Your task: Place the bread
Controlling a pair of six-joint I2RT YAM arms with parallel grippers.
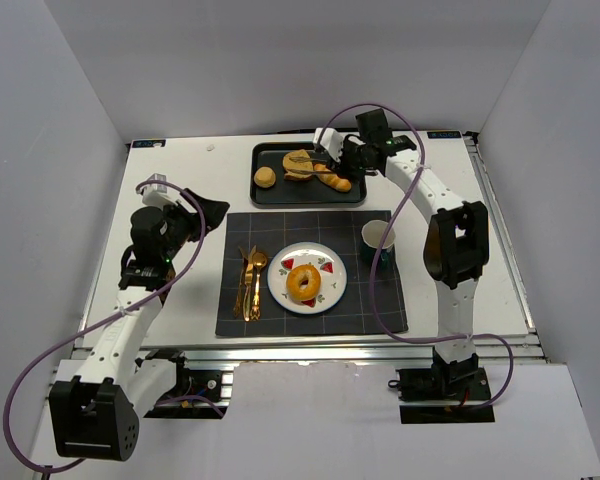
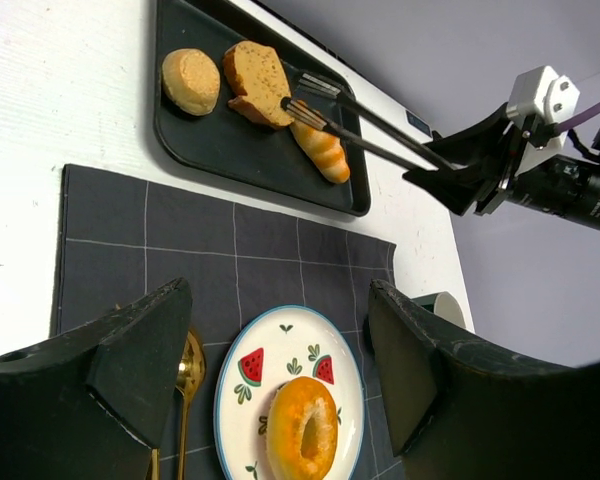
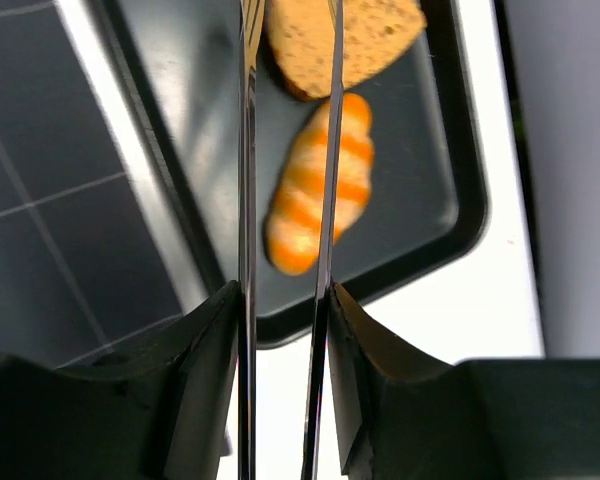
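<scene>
A dark tray (image 1: 310, 203) sat at the far edge of the table (image 1: 180, 160). It held a round bun (image 2: 191, 80) at its left end, a slice of bread (image 2: 258, 68) in the middle and a striped roll (image 2: 322, 152) touching the slice on the right. The right gripper (image 3: 280, 310) was clenched on tongs (image 2: 370, 125) whose tips reached the slice's edge; whether they pinched it was unclear. The left gripper (image 2: 280, 335) hung released by the placemat's (image 1: 380, 300) left edge. The slice looked light, soft and crumbly, and probably best squeezed gently across its firmer crust.
</scene>
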